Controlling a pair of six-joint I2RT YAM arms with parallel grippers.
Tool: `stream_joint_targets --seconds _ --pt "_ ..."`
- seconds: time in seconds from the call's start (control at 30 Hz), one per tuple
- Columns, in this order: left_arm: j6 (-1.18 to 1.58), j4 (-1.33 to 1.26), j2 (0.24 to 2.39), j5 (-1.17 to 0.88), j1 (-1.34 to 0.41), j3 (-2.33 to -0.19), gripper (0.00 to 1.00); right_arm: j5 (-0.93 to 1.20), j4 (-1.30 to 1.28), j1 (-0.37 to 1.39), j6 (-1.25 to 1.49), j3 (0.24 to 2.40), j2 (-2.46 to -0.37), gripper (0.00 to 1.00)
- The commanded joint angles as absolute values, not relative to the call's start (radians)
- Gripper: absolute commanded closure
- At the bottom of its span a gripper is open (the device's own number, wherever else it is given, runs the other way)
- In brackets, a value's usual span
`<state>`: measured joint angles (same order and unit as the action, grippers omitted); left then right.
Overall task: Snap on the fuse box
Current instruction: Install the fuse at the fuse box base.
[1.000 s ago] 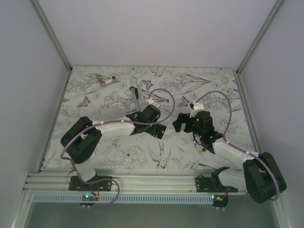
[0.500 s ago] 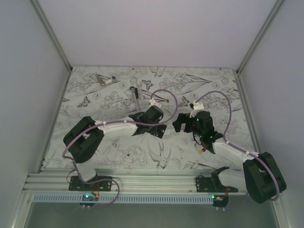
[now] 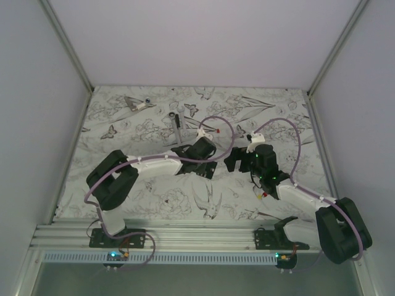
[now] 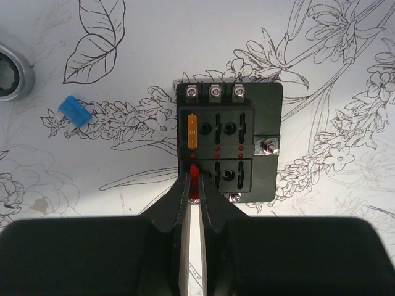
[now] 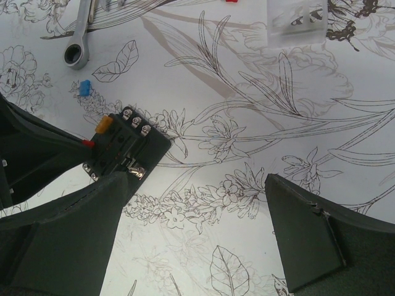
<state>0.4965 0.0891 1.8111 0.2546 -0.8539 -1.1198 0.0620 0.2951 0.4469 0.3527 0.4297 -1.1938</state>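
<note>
The fuse box [image 4: 244, 148] lies flat on the patterned counter [image 4: 321, 43], near mid-counter between the two arms. Its slotted top face points up and three screw terminals run along its far edge.

- **Left tool** [image 4: 195, 188]: The fingers [image 4: 210, 197] are drawn together and clamped on a red fuse [image 4: 195, 174]. The fuse stands upright at the near-left slot of the box. Whether it is fully seated cannot be told.
- **Right tool** [image 5: 196, 180]: The fingers stand wide apart and hold nothing. The tool hangs above the counter just to the right of the box. In the right wrist view, the near corner of the box sits at the tip of the left-hand finger [image 5: 68, 240].

An orange fuse [image 4: 192, 131] occupies the far-left slot. The other slots show empty. A blue fuse [image 4: 74, 111] lies loose on the counter, left of the box and apart from it. Beyond it rests the ring end of a wrench [image 5: 76, 53]. A clear cover [image 5: 296, 21] lies well apart, toward the far side.
</note>
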Motion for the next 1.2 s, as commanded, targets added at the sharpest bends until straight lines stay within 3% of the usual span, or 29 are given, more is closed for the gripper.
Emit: stream_joint_targets --seconds 0.0,0.2,0.5,0.67,0.8,1.17 --pt "0.577 0.228 1.884 0.189 -0.871 -1.038 1.0 0.071 0.319 0.439 0.366 0.428 -1.196 0.0" --pt "0.664 0.217 1.862 0.163 -0.835 -1.005 1.0 0.071 0.317 0.438 0.366 0.426 -1.186 0.0" --pt "0.572 0.268 1.79 0.252 -0.88 -1.07 1.0 0.072 0.318 0.438 0.368 0.426 -1.185 0.0" --pt "0.566 0.303 1.792 0.276 -0.887 -1.099 0.92 0.074 0.321 0.438 0.368 0.428 -1.189 0.0" --pt "0.573 0.303 1.77 0.281 -0.887 -1.114 0.8 0.074 0.322 0.438 0.368 0.426 -1.191 0.0" --pt "0.564 0.304 1.732 0.273 -0.884 -1.162 0.65 0.081 0.325 0.438 0.367 0.426 -1.192 0.0"
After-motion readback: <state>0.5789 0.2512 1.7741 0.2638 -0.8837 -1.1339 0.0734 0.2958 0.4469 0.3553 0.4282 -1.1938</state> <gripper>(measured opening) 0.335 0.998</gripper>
